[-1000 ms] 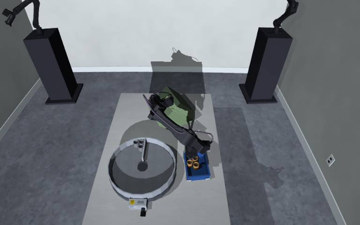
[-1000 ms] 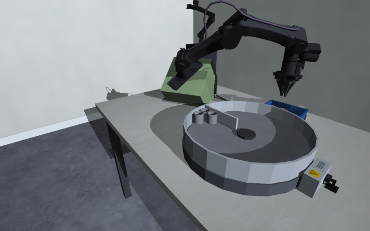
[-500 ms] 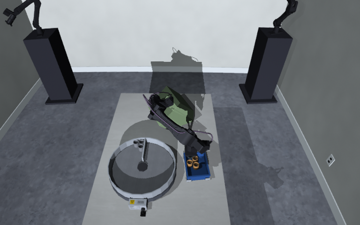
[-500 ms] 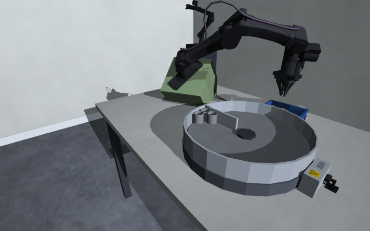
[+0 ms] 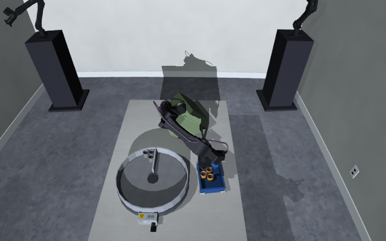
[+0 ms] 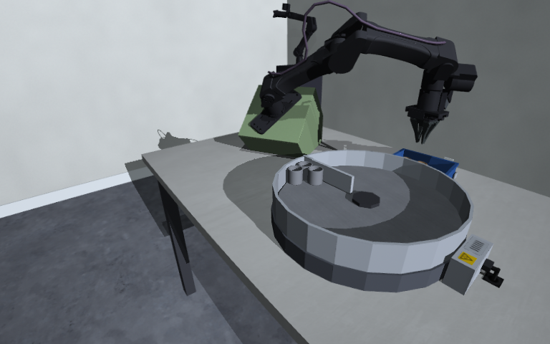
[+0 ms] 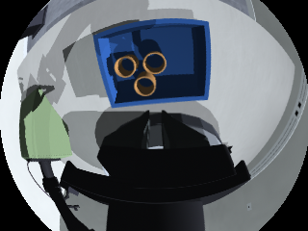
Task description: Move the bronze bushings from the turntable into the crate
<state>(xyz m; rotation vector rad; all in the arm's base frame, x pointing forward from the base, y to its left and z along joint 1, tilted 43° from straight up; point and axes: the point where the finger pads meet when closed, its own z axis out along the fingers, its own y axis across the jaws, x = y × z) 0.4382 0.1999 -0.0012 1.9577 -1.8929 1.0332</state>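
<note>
One gripper (image 5: 203, 168) (image 6: 422, 142) (image 7: 155, 115) pointing down; nr-shut above blue crate (image 5: 212, 190) (image 6: 450, 168) (image 7: 208, 63).

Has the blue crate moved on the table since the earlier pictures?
No. The blue crate sits the same way right of the turntable in the top view.
</note>
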